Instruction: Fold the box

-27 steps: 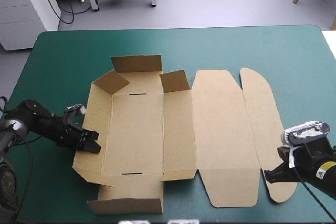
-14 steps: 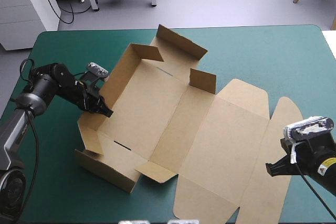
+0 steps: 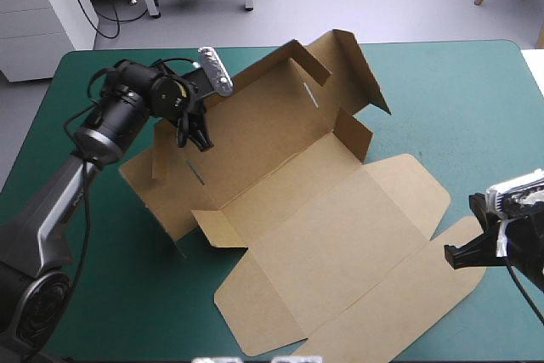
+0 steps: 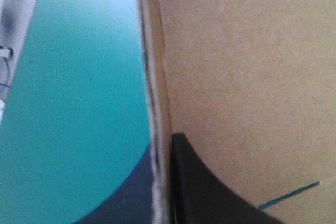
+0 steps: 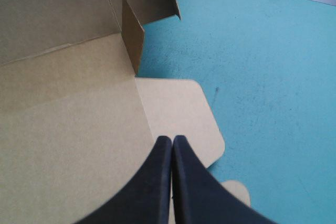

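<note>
Lying diagonally on the teal-green-covered counter (image 3: 476,116), the cut sheet of brown board that forms the box (image 3: 340,235) runs from far-left to near-right: tray end toward the far-left, lid end toward the near-right corner. Tray end is partly raised. The far end flap (image 3: 353,70) stands up, a small corner tab (image 3: 355,133) stands upright beside it, & two narrow slits show in the tray floor, one near each end. The lid panel (image 3: 357,244) lies flat, w/ a rounded ear on its far side & a long tuck flap (image 3: 408,312) along its near-right edge.

The left pincer (image 3: 197,138), two broad black fin-shaped fingers, reaches over the tray's far-left side & is clamped on the box. In the left wrist view the raised side wall (image 4: 247,66) shows edge-on btwn the fingers, one black finger (image 4: 210,192) flat against its inner face. The other is only a dark shape on the outer side, over the teal-green cover. A thin slit (image 4: 289,192) shows in the board just beside that finger.

The right pincer (image 3: 455,254) sits near-right, at the tuck flap's end. In the right wrist view its fingers are pressed together in one pointed arch, no board visible btwn them, tip over the flat lid near the rounded ear (image 5: 194,124). Cannot tell if it touches the board.
</note>
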You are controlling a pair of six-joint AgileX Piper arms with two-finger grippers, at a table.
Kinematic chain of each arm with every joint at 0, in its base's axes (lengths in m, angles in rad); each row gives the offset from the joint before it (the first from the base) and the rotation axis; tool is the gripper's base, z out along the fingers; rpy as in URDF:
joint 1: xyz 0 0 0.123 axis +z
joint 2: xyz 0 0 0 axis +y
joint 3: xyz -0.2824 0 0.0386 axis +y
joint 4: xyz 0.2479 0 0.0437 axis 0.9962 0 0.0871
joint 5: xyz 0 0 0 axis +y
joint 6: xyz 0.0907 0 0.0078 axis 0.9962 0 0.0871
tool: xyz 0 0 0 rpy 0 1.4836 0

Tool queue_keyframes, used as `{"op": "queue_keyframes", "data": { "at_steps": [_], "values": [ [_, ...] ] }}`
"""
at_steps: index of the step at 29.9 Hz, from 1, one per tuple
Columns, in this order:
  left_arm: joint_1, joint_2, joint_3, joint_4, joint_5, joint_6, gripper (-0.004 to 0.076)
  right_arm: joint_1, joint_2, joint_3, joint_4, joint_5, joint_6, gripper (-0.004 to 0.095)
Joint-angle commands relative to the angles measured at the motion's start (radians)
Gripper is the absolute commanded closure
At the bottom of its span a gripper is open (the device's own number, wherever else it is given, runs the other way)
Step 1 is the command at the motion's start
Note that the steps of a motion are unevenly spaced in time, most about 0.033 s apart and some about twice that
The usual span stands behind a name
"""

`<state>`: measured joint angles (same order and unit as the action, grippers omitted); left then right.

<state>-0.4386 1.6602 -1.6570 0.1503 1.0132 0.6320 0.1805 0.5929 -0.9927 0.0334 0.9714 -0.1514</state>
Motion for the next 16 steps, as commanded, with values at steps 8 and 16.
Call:
{"op": "queue_keyframes", "data": {
  "at_steps": [8, 16],
  "values": [
    [-0.18, -0.02, -0.002, 0.241, -0.282, 0.066, 0.0734, -0.007, 0.002, -0.051, -0.033, -0.036, 0.039, 0.0927],
    [-0.28, -0.059, 0.12, 0.455, -0.395, -0.051, 0.0734, -0.007, 0.002, -0.051, -0.071, -0.021, 0.075, 0.0927]
  ]
}}
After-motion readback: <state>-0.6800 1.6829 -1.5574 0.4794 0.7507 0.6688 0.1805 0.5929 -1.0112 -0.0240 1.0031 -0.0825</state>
